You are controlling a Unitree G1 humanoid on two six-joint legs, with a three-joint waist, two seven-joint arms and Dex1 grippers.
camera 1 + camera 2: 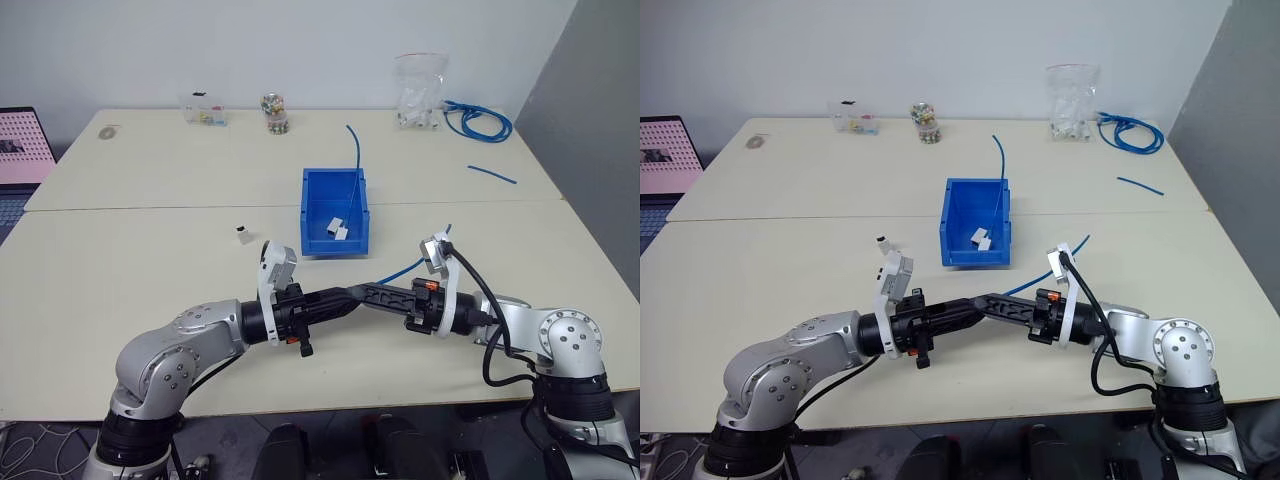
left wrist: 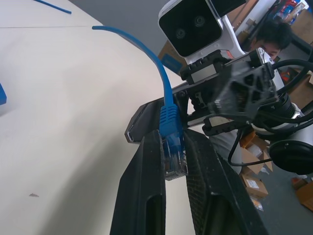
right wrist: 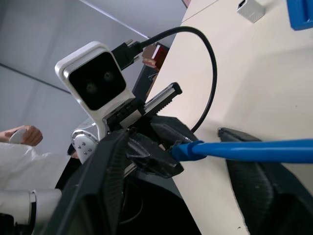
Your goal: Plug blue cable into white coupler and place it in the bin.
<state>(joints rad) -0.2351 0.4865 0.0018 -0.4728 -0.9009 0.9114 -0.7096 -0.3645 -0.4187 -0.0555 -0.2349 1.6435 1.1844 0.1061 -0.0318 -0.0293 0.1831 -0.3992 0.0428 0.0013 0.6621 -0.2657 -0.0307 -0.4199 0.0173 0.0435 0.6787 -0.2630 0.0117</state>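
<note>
Clearly, left tool (image 2: 173, 161) pinches the ribbed blue cable (image 2: 168, 117) plug; right tool (image 3: 181, 161) gapes.

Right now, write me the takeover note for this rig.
Left end effector: shut on the blue cable, gripping it at the plug, above the table's near edge.
Right end effector: fingers either side of the cable just behind the plug; not gripping it yet.
White coupler: loose on the table, left of the bin.
The bin already holds another blue cable with white pieces.
Done: cable picked up.
Left: fetch the coupler, plug the cable in, place the pair in the bin.
</note>
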